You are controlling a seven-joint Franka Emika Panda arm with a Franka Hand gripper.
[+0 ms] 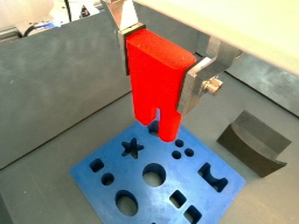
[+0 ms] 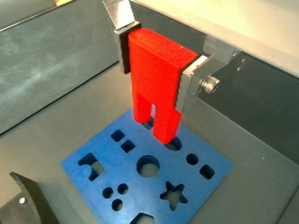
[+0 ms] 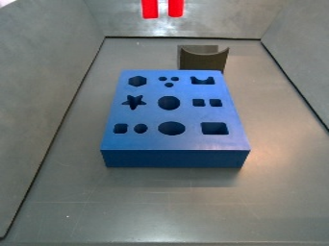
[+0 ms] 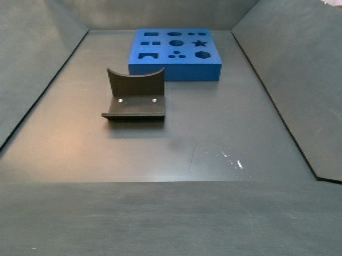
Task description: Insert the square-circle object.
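gripper (image 1: 163,63): clamped on the red forked piece, high over the slab's far edge.
piece (image 1: 156,87): taken as the square-circle object; long axis vertical, prongs down, clear of the slab.
slab (image 3: 174,106): below the piece, running towards 6 o'clock in a side view.
fixture (image 4: 134,95): close beside the slab.
matching hole: cannot tell.

The square-circle object (image 1: 152,83) is a bright red flat block ending in two short prongs. It hangs upright, prongs down, at the centre of both wrist views, clamped between the tool (image 1: 162,63) fingers and held above the blue slab (image 1: 117,162). In a side view only its prongs (image 3: 161,8) show, at the top edge.
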